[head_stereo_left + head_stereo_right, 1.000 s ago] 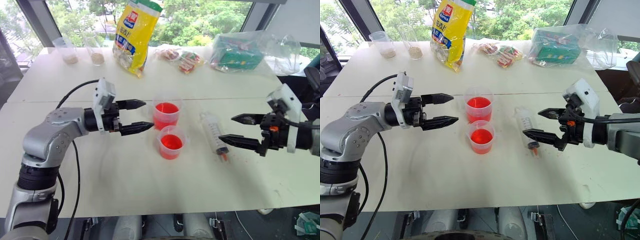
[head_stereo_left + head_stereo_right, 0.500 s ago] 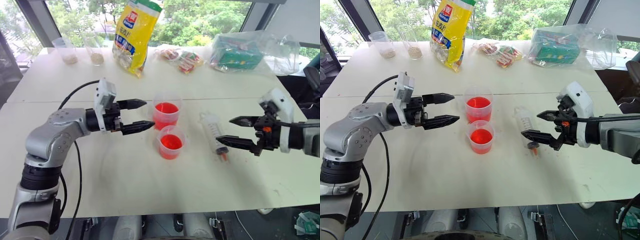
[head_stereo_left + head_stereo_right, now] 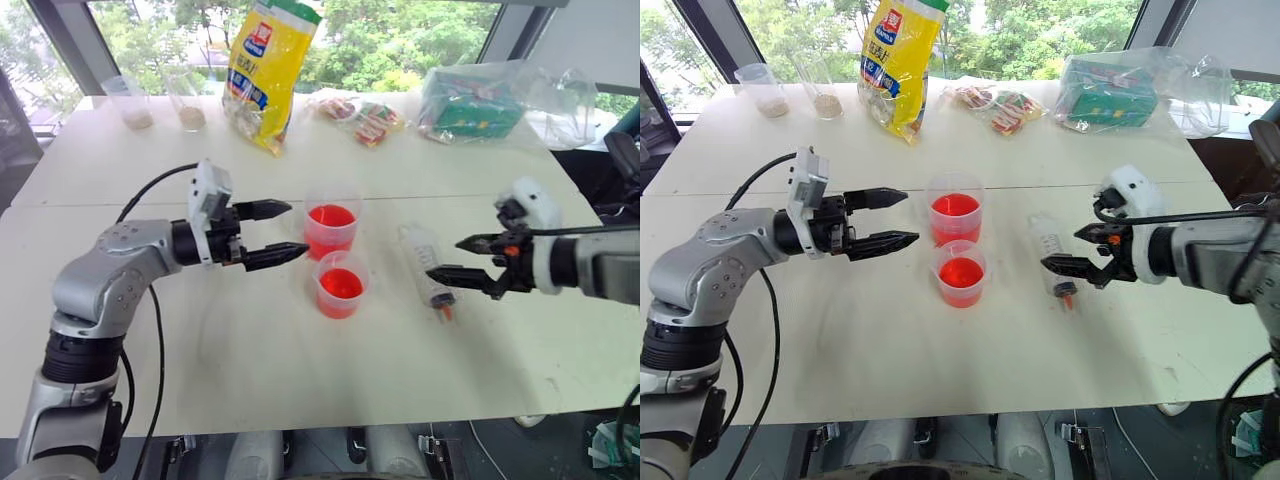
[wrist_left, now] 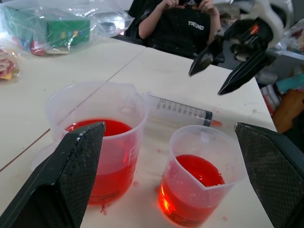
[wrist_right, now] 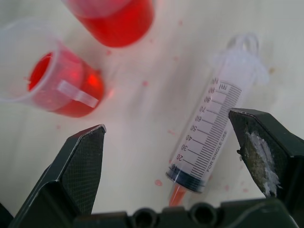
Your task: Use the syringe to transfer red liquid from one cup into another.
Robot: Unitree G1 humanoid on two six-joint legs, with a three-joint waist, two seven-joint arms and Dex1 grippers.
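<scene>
Two clear cups of red liquid stand mid-table, a larger one (image 3: 332,228) behind a smaller one (image 3: 341,285). The syringe (image 3: 424,262) lies flat to their right, orange tip (image 3: 446,312) toward the table's front. My right gripper (image 3: 444,258) hangs open well above the table, mostly to the right of the syringe (image 5: 213,137) and not touching it. Left of the cups, my left gripper (image 3: 298,228) is open and level, pointing at them, empty. From the left wrist I see both cups (image 4: 97,137) (image 4: 202,173), the syringe (image 4: 183,110) and the right gripper (image 4: 228,57).
Along the far edge of the table are a yellow bag (image 3: 268,70), two clear cups with beige grains (image 3: 130,100) (image 3: 188,100), snack packets (image 3: 362,118) and a green box in a plastic bag (image 3: 475,105). A person in black (image 4: 183,23) sits beyond the table's right side.
My right gripper has moved left and down, from beside the syringe to nearer it, still well above it, and has tilted downward. The left gripper, cups and syringe have stayed put.
</scene>
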